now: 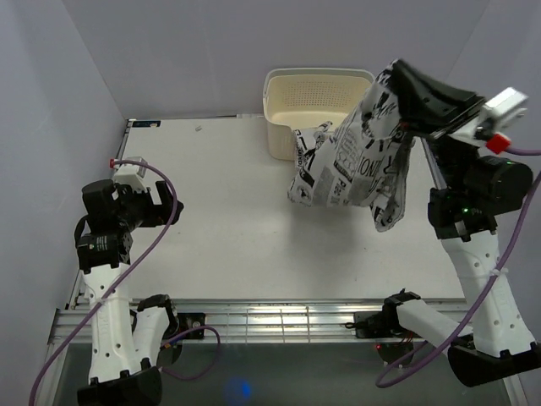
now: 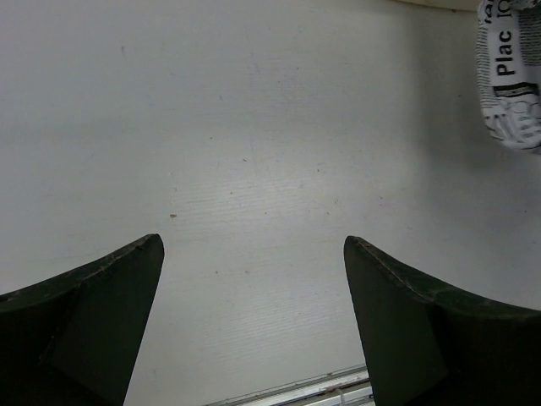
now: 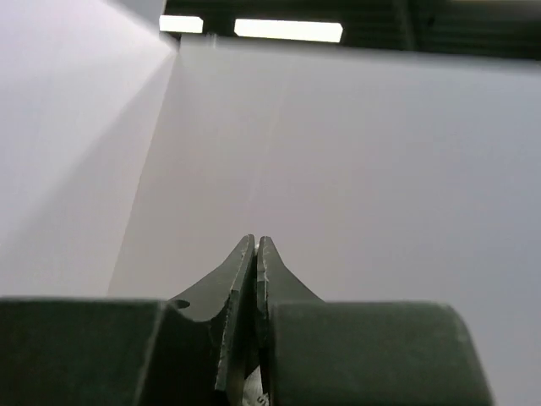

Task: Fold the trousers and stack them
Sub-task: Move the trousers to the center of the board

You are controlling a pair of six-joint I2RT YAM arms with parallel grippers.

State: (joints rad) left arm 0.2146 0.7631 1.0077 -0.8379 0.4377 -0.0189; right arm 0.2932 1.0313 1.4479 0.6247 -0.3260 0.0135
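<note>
The left arm stands at the near left corner of the table (image 1: 220,228). It rises from its base and folds back on itself above the left edge. The left gripper (image 1: 161,203) points right across the surface. In the left wrist view its two dark fingers (image 2: 101,304) are spread wide, with only bare table between them.

Toward the far edge, right of the middle, sits a cream perforated basket (image 1: 317,93). Just in front of it and to its right hang the trousers (image 1: 355,161), white cloth printed with black newsprint. They are bunched into a loose drape above the far right part of the table. Their lower left fold reaches down near the surface, though contact cannot be judged. One end of them shows at the upper right corner of the left wrist view (image 2: 510,76).

The right arm climbs from the near right corner, bends at the elbow by the right edge, and reaches up and leftward. The right gripper (image 1: 404,76) is raised high by the basket, with the cloth falling from it. In the right wrist view its fingertips (image 3: 245,254) are pressed almost together and aimed at the wall.
</note>
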